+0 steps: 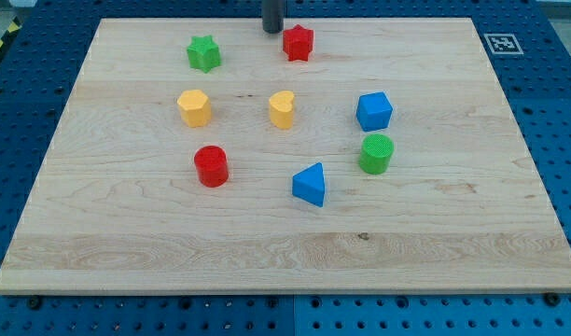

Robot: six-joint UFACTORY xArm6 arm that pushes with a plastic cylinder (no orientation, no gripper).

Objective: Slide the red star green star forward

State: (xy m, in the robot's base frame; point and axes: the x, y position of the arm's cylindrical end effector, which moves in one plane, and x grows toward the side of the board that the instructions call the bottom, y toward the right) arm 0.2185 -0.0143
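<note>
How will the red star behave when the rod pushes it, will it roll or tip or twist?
The red star sits low and flat on the wooden board, so it likely slides rather than tips or rolls. Its points may make it twist under an off-centre push. My tip is just to its left in the view, so contact looks off-centre.

no readable words or numbers; only a black-and-white square marker [502, 43] on the blue surface just right of the wooden board's [509, 215] top-right corner.
</note>
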